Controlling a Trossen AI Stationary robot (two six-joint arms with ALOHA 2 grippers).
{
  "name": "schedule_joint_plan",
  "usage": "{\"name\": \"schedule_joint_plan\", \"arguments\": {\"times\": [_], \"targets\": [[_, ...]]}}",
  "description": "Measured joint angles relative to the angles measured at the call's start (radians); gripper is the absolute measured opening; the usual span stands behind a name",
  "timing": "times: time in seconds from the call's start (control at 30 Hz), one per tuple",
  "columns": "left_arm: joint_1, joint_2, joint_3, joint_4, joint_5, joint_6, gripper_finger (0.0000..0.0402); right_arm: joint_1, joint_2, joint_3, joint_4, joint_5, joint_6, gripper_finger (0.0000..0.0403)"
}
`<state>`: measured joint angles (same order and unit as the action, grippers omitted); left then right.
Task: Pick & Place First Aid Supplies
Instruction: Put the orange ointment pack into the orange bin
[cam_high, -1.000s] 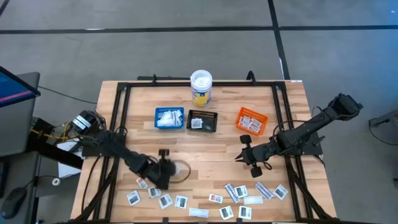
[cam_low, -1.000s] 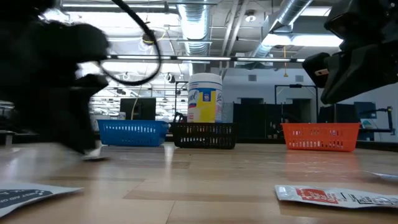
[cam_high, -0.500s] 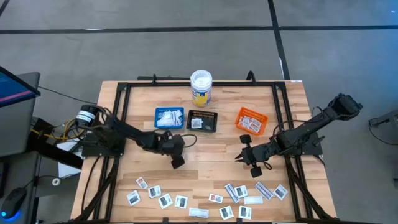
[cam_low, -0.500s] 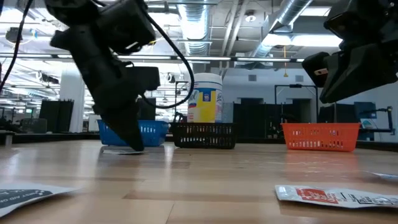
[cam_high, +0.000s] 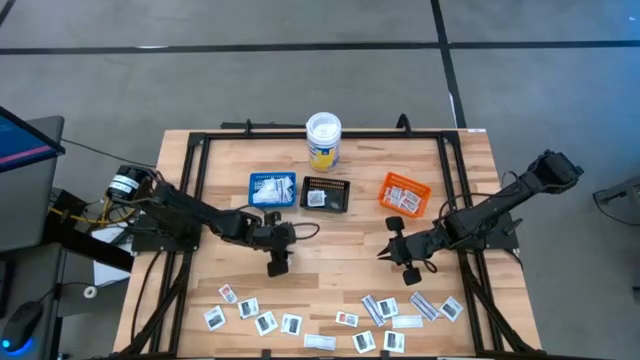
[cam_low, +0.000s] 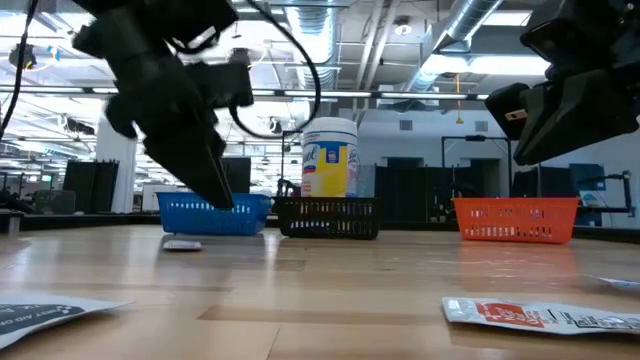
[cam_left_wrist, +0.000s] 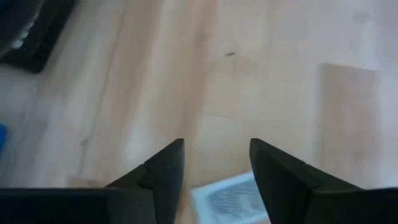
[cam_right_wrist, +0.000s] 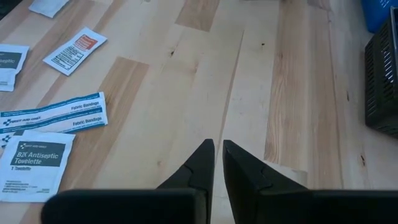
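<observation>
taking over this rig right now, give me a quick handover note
Left gripper: open, empty, above one packet lying on the wood in front of the blue tray.
Right gripper: shut, empty, waiting mid-table.
Done: some packets in the blue, black tray and orange tray.
Left: that loose packet and the scattered packets along the table's front edge.

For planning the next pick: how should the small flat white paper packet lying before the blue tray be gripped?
Probably from straight above, pinching two opposite edges of the small flat white paper packet: it lies flat on the wooden table, leaving no side to reach under. The open left gripper hangs over it; the right gripper waits shut, farther off.
</observation>
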<state>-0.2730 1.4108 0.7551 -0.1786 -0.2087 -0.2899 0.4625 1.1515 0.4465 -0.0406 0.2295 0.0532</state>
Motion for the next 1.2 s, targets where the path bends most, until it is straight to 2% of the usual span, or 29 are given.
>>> {"name": "schedule_joint_plan", "arguments": {"times": [0.1,0.2,0.4,0.67,0.77,0.97,1.07,1.2], "targets": [[-0.035,-0.012,0.000,-0.011,0.002,-0.004,0.0196,0.000,0.000,0.000,0.000,0.000,0.015,0.0029],[-0.064,0.008,0.000,-0.024,-0.009,-0.088,0.0199,0.000,0.000,0.000,-0.004,0.000,0.033,0.0028],[-0.088,0.057,0.000,-0.033,-0.107,-0.104,0.0199,0.000,0.000,0.000,-0.004,0.000,0.026,0.0028],[-0.051,0.050,0.000,-0.193,-0.090,-0.200,0.0199,0.000,0.000,0.000,-0.004,0.000,0.026,0.0027],[-0.051,0.050,0.001,-0.195,-0.035,-0.217,0.0199,0.000,0.000,0.000,-0.004,0.000,0.026,0.0028],[-0.054,0.050,0.001,-0.194,-0.024,-0.217,0.0198,0.000,0.000,0.000,-0.004,0.000,0.026,0.0028],[-0.054,0.049,-0.007,-0.184,-0.011,-0.217,0.0179,0.000,0.000,0.000,-0.004,0.000,0.026,0.0027],[-0.052,0.044,-0.064,-0.131,0.003,-0.255,0.0120,0.000,0.000,0.000,-0.001,0.001,0.026,0.0029]]}}
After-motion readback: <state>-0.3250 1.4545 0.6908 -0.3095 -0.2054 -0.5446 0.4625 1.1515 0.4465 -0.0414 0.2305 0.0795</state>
